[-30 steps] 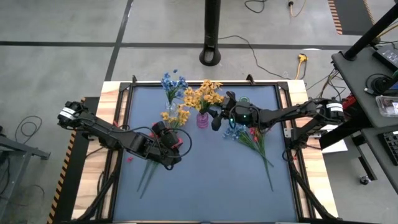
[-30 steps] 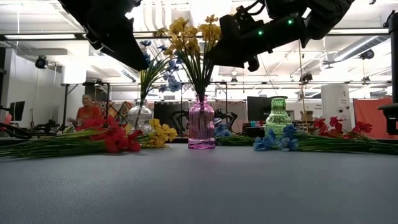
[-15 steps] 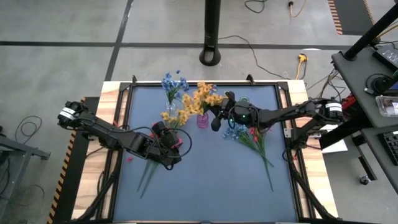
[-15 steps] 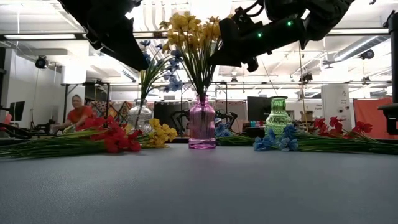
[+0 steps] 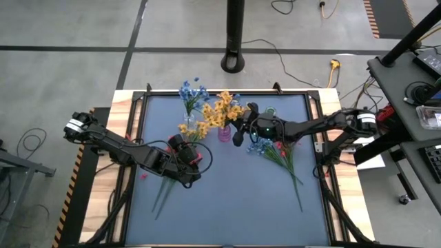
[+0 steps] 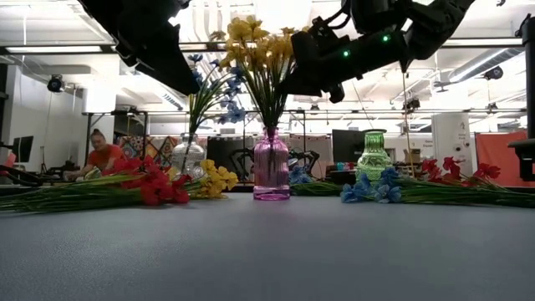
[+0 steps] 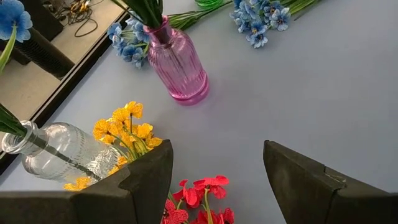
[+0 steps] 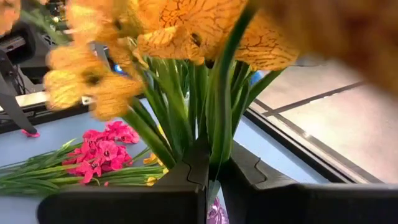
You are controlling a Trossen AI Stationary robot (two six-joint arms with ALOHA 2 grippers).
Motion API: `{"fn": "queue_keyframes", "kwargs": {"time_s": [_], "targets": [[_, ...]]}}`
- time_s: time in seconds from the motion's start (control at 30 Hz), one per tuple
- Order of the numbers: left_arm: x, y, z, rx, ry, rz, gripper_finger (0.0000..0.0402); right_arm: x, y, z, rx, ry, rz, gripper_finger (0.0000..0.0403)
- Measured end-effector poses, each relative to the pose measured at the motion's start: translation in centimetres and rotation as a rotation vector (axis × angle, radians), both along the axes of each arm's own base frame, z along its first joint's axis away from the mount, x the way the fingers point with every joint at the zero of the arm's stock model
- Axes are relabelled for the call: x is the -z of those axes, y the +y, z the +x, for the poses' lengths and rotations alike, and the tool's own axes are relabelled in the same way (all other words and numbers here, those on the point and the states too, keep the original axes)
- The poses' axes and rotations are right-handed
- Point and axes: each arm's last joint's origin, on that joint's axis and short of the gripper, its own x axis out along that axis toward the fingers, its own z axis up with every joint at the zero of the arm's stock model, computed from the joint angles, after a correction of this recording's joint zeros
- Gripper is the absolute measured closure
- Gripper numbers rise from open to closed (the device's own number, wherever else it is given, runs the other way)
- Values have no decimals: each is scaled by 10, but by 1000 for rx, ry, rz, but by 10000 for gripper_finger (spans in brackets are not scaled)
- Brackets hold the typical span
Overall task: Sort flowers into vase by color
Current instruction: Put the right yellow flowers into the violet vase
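A pink vase (image 5: pixel 224 133) stands mid-table with yellow flowers (image 5: pixel 222 110) in it. My right gripper (image 8: pixel 214 171) reaches in from the table's right and is shut on their green stems above the vase mouth. A clear vase (image 6: pixel 188 156) holds blue flowers (image 5: pixel 191 91). A green vase (image 6: pixel 374 156) stands at the back. Loose red flowers (image 7: pixel 199 199) and yellow flowers (image 7: pixel 127 127) lie below my left gripper (image 7: pixel 217 180), which hangs open above them. More blue flowers (image 5: pixel 260 145) and red flowers (image 5: pixel 281 148) lie on the right. My right gripper pinches the yellow flowers' green stems (image 8: pixel 217 146) between its two fingers (image 8: pixel 186 180), just above the pink vase's mouth (image 8: pixel 214 214). The fingers come nearly level from the table's right and lie across the stems. The stems stand upright, their lower ends in the vase.
The wooden table rim (image 5: pixel 124 103) frames the blue mat. Bare mat (image 5: pixel 234 207) lies toward the near edge. A black pole (image 5: pixel 234 41) stands beyond the far edge. In the low view a person (image 6: pixel 99 155) sits in the room behind.
My right gripper has taken hold of the stems in the pink vase. The yellow blossoms have drawn together and swung toward the table's left; the vase stays where it was.
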Motion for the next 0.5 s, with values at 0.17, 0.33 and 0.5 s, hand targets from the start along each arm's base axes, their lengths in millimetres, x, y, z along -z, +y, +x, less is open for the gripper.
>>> {"fn": "queue_keyframes", "kwargs": {"time_s": [0.17,0.33,0.5], "targets": [[0,0,0,0,0,0,169,10,-1,4,2,23,16,385],[0,0,0,0,1,0,169,15,0,5,-6,54,16,385],[0,0,0,0,1,0,169,13,0,3,-11,63,-7,385]]}}
